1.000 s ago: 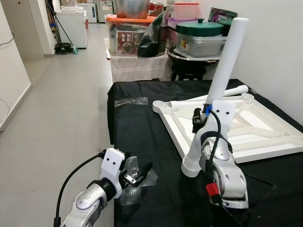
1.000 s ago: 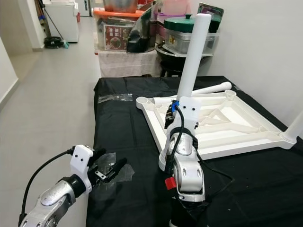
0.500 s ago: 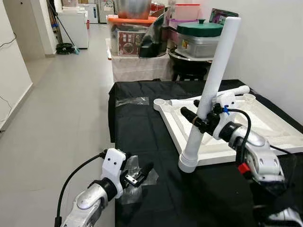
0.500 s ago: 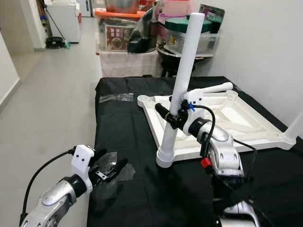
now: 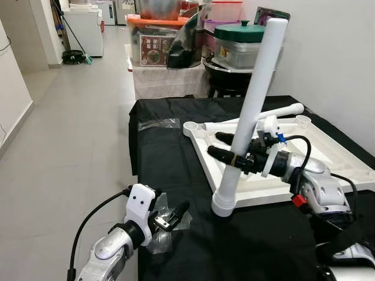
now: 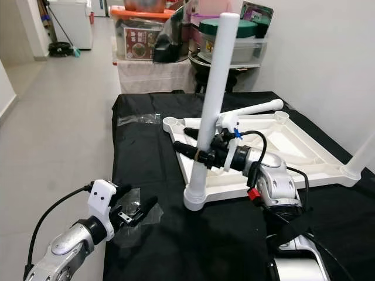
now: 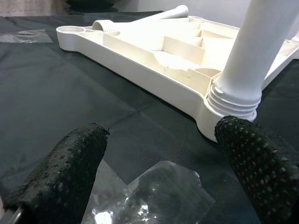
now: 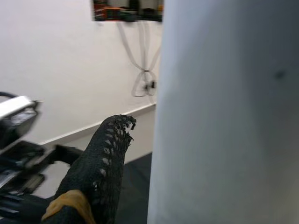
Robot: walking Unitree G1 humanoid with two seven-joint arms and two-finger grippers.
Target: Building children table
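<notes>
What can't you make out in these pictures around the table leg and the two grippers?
- Right wrist view: the white leg blocks most of the scene, hiding one finger.
- Eye views: whether the leg's base is fully seated in the upturned tabletop; too small.
- Left wrist view: the plastic wrap is cut off by the picture's edge.
- The far leg runs off-frame.

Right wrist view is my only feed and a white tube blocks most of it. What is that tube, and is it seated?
Observer: It is a white table leg, leaning, with its ribbed foot in the near corner socket of the upturned tabletop.
Operator: Is my gripper on it?
Observer: The right gripper has its jaws on either side of the leg, low on the tube.
Operator: And the left one?
Observer: The left gripper sits open at the table's left edge over a clear plastic wrapper.
</notes>
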